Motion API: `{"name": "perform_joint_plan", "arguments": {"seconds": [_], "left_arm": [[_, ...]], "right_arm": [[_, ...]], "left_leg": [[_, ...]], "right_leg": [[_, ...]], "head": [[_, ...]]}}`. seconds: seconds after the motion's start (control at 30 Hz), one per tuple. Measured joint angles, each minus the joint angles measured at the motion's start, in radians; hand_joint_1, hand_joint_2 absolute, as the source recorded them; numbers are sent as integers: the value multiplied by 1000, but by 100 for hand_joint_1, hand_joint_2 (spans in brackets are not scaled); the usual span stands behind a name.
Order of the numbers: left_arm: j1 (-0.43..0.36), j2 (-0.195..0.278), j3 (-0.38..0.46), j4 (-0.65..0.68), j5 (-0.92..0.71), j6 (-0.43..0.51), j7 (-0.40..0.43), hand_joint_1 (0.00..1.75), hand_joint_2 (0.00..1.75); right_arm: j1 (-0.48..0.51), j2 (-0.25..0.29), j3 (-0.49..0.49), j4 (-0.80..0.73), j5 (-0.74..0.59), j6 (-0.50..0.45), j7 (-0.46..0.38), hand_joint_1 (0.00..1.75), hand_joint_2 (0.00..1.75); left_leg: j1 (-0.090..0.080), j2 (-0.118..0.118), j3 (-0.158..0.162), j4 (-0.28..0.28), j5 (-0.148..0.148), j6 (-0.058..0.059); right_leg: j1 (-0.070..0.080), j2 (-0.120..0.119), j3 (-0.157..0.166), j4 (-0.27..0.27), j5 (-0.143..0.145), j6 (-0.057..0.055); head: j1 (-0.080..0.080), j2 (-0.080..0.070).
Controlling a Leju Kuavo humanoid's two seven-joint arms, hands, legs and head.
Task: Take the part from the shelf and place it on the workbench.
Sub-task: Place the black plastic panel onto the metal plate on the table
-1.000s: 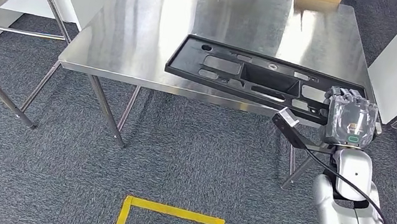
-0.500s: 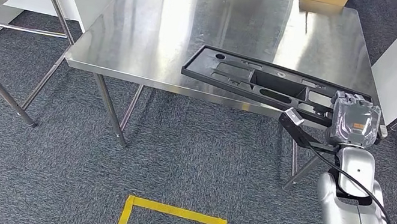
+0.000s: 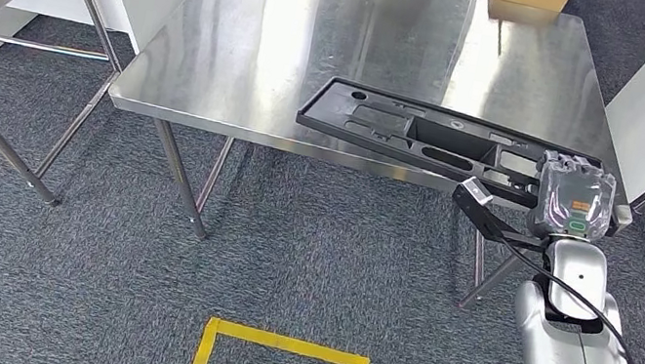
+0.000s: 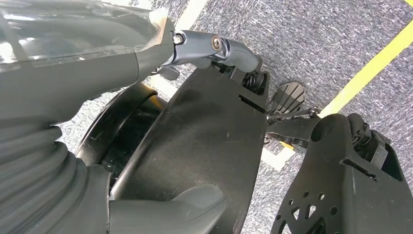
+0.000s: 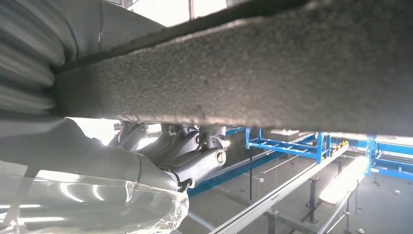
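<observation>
The steel workbench is the landmark. Over its near right edge hangs the long black part, off the shelf already but apparently not set flat yet. The right hand grasps the part's right end, just past the bench's near right corner. What's left, I'd say: lower and let go. The left hand is released.

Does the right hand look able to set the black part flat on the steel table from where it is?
Probably yes: the right hand holds the black part at the steel table front edge, over bare surface.
</observation>
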Motion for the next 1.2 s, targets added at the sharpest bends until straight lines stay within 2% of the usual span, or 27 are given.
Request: {"name": "perform_joint_plan", "arguments": {"seconds": [0.1,0.13,0.17,0.23,0.27,0.3,0.37,0.43,0.47,0.57,0.6,0.63,0.67,0.7,0.77,0.8,0.83,0.9,0.93,0.97,1.0,1.03,1.07,1.1,1.13,1.17,1.2], "left_arm": [[0,1,-1,0,4,0,0,0,175],[0,2,-2,-1,8,0,1,0,175],[-1,3,-4,-1,13,0,2,0,175],[-3,4,-9,-4,24,-1,4,0,175],[-4,4,-12,-6,30,-2,4,0,175],[-5,3,-15,-7,36,-3,4,0,175],[-6,3,-22,-8,48,-4,4,0,175],[-5,2,-30,-8,59,-6,4,0,175],[-4,2,-35,-8,66,-8,5,0,175],[-3,6,-54,-9,93,-12,7,0,175],[-3,8,-59,-9,99,-13,8,0,175],[-3,10,-64,-10,103,-14,9,0,175],[-3,13,-68,-11,107,-15,9,0,175],[-2,12,-72,-12,110,-15,9,0,175],[-3,14,-81,-14,116,-15,9,0,175],[-4,14,-83,-15,118,-15,9,0,175],[-5,14,-86,-16,121,-15,10,0,175],[-4,14,-90,-16,128,-15,12,0,175],[-4,14,-94,-17,132,-15,14,0,175],[-4,14,-98,-17,135,-15,16,0,175],[-5,15,-101,-17,138,-15,18,0,175],[-4,16,-104,-17,140,-15,20,0,175],[-1,21,-105,-17,141,-15,21,0,175],[2,24,-107,-17,143,-15,21,0,175],[5,27,-109,-17,144,-15,21,0,175],[6,31,-111,-17,145,-15,21,0,175],[6,29,-114,-17,147,-15,20,0,175]], "right_arm": [[0,0,0,1,1,0,0,175,175],[-1,1,-1,2,2,1,0,175,175],[-1,1,-1,2,3,1,0,175,175],[-5,2,-2,2,7,2,0,175,175],[-8,2,-3,3,9,3,0,175,175],[-12,1,-3,4,9,3,0,175,175],[-17,1,-4,6,9,6,0,175,175],[-15,1,-6,9,9,12,1,175,175],[-13,0,-7,11,9,16,2,175,175],[-6,-2,-6,15,9,24,9,175,175],[-4,-3,-5,17,9,25,12,175,175],[-1,-3,-5,19,9,25,14,175,175],[3,-3,-4,21,9,25,16,175,175],[6,-4,-3,21,9,25,18,175,175],[8,-4,-2,20,10,27,21,175,175],[7,-4,-2,18,10,28,22,175,175],[7,-4,-2,17,10,30,23,175,175],[7,-3,-1,16,10,36,29,175,175],[8,-3,0,16,10,38,31,175,175],[10,-2,2,16,10,39,32,175,175],[12,-1,4,16,10,39,33,175,175],[14,-1,5,16,10,40,33,175,175],[18,0,7,16,10,40,33,175,175],[24,1,8,17,10,40,33,175,175],[30,2,9,19,10,40,34,175,175],[35,2,9,21,10,41,36,175,175],[37,3,10,21,10,42,37,175,175]], "left_leg": [[0,0,0,0,0,0],[0,0,-2,3,-2,2],[0,2,-2,2,-3,7],[3,6,14,-26,7,26],[7,9,29,-52,18,36],[12,11,43,-74,29,43],[17,14,55,-91,36,45],[20,13,56,-89,32,39],[23,12,56,-86,27,33],[38,8,51,-51,-4,-4],[39,7,45,-32,-18,-16],[38,7,41,-19,-28,-26],[36,7,39,-13,-35,-33],[37,8,40,-10,-41,-38],[39,7,36,6,-56,-44],[37,6,19,42,-73,-42],[33,4,-15,104,-97,-36],[19,1,-113,256,-138,-19],[10,-1,-156,307,-140,-8],[-1,-3,-180,319,-122,8],[-15,-5,-185,292,-87,29],[-33,-11,-173,232,-39,58],[-55,-20,-152,158,8,94],[-73,-26,-128,92,42,126],[-87,-30,-109,44,59,150],[-94,-31,-95,17,62,165],[-94,-26,-85,6,57,169]], "right_leg": [[-1,0,0,-1,0,0],[-8,-1,1,-3,2,4],[-14,-2,4,-9,4,9],[-17,-4,13,-29,12,21],[-12,-5,11,-25,9,21],[-8,-6,-2,0,-2,20],[-8,-6,-61,112,-45,15],[-11,-6,-118,208,-68,22],[-15,-6,-124,207,-58,33],[-30,-14,-58,54,16,77],[-33,-13,-42,23,22,76],[-34,-11,-39,18,16,65],[-32,-6,-41,31,6,47],[-32,-1,-44,36,-1,29],[-27,5,-41,44,-12,10],[-22,8,-38,44,-16,3],[-18,9,-33,42,-20,-2],[-6,11,-23,39,-27,-13],[1,13,-18,38,-31,-19],[8,16,-13,37,-36,-26],[17,18,-6,36,-40,-32],[25,22,0,32,-44,-37],[30,25,7,27,-46,-41],[37,29,15,20,-49,-42],[40,31,23,12,-51,-41],[43,32,31,8,-52,-40],[47,33,39,5,-51,-39]], "head": [[0,0],[0,0],[-3,0],[-8,0],[-9,0],[-8,0],[-4,0],[-1,0],[-1,0],[3,0],[7,0],[8,0],[10,0],[8,0],[2,0],[-2,0],[-4,0],[-5,0],[-5,0],[-5,0],[-5,0],[-6,0],[-5,0],[-4,0],[-2,0],[0,0],[-1,0]]}}
